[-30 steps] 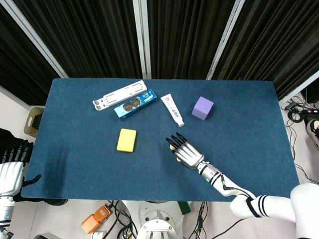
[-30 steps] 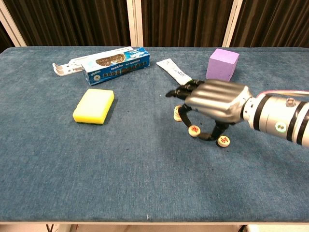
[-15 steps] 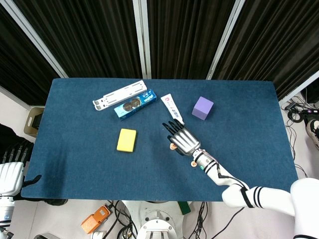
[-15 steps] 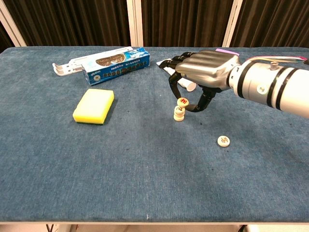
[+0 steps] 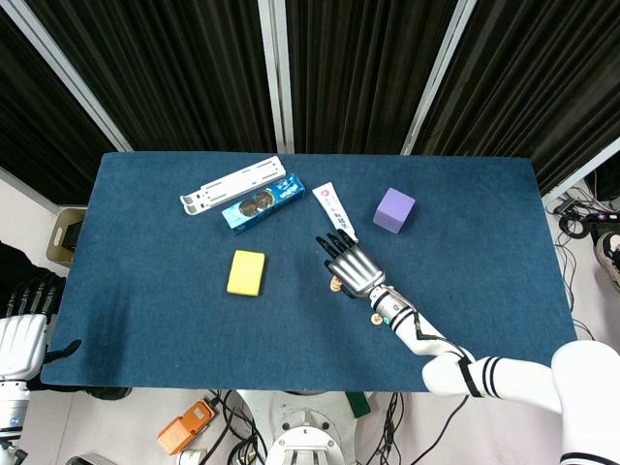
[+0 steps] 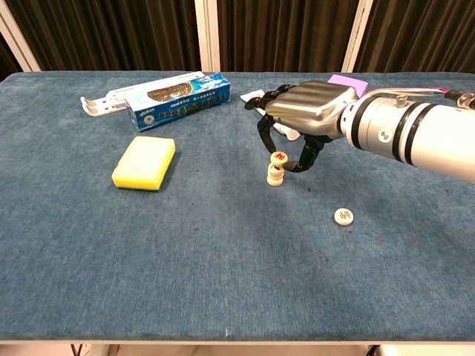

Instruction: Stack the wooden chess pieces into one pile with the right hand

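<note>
Black pleated curtains hang behind a table [image 6: 89, 282] covered in napped blue felt. From the lower right of the head view the right arm [image 5: 426, 347] reaches in on a slant, its white-and-black forearm ending in a silver-backed right hand [image 6: 308, 111] held palm down above the cloth. Its dark fingers [image 6: 261, 130] curl downward over a small pile of wooden chess pieces [image 6: 276, 172], and a round disc with a red mark [image 6: 279, 157] sits tilted on top of that pile, pinched between the thumb and a fingertip. Another pale wooden disc [image 6: 342, 216] lies flat on the felt, well apart to the right and nearer the camera. Behind the hand lie a white toothpaste tube [image 5: 334, 212] and a matte purple cube [image 5: 393, 210]. Further left are a soft yellow sponge [image 6: 145, 162], a blue cardboard box [image 6: 174, 101] and a white slotted plastic holder [image 5: 232, 185]. Off the table's left edge, the left hand [image 5: 21, 320] shows in the head view, fingers apart and holding nothing.
</note>
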Controlling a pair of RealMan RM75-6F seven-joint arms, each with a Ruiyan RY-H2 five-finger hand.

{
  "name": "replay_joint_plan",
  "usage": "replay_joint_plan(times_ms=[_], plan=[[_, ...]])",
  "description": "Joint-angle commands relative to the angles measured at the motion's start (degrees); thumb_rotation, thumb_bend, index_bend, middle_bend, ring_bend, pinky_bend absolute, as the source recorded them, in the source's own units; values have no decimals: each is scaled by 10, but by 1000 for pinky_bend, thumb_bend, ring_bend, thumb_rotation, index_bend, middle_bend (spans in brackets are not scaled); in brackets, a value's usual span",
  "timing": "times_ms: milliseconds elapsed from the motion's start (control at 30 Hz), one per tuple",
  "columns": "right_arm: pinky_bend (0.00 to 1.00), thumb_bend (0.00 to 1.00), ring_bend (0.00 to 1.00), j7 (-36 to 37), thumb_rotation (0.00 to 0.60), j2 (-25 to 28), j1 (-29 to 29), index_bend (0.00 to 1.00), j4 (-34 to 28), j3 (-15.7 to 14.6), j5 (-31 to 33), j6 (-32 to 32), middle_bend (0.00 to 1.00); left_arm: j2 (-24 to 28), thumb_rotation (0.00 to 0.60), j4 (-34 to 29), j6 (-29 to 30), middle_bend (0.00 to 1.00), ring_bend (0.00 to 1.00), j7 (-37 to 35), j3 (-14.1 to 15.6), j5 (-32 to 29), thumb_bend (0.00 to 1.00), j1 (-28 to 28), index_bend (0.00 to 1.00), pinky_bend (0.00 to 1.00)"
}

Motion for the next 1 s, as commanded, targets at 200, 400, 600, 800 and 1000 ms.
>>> replay_joint_plan(times_ms=[200, 400, 600, 800, 1000], plan=[[26, 476, 0, -2, 600, -1, 5, 501, -1, -6, 5, 2, 42, -1, 600, 1, -2, 7, 0, 0, 0, -2, 0, -1, 75, 0], [26, 476, 0, -3, 600, 0, 7, 495, -3, -10, 7, 4, 42, -1, 600, 1, -2, 7, 0, 0, -1, -2, 0, -1, 76, 0], [26, 475, 0, 7, 600, 9, 1, 467, -22, -14, -7, 22, 30, -1, 600, 2, -1, 7, 0, -1, 0, -1, 0, -1, 76, 0], [26, 449, 0, 51, 600, 57, -51, 436, -80, -47, -89, 103, 22, -3, 600, 7, -3, 7, 0, -7, 0, -4, 0, 1, 75, 0], [21, 385, 0, 88, 600, 92, -113, 470, -101, -113, -152, 153, 3, -5, 600, 9, -2, 7, 0, -11, -1, 0, 0, -1, 76, 0]])
